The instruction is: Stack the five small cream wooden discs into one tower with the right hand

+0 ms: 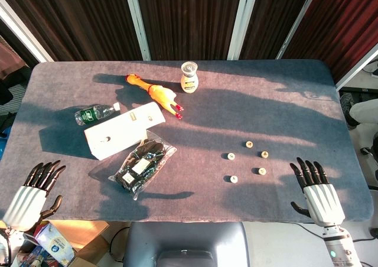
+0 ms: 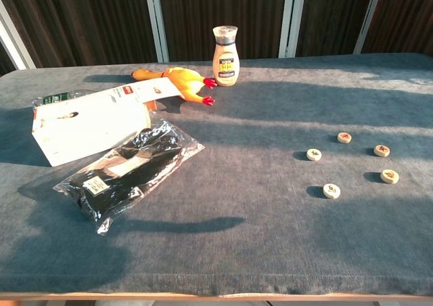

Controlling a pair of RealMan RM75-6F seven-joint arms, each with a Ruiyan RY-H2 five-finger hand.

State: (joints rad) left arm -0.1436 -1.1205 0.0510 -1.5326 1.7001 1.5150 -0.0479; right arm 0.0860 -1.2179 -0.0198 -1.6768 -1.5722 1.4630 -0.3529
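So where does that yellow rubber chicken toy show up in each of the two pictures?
Head view: the rubber chicken lies at the upper middle of the table, left of the small bottle.
Chest view: the rubber chicken lies at the far side, upper left of centre, again just left of the small bottle.
Shared landmark: the small bottle with the cream label.

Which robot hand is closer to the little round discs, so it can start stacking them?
The right hand. It hovers open at the table's near edge, just beside the discs. The left hand is at the near left corner, with the glove bag in between.
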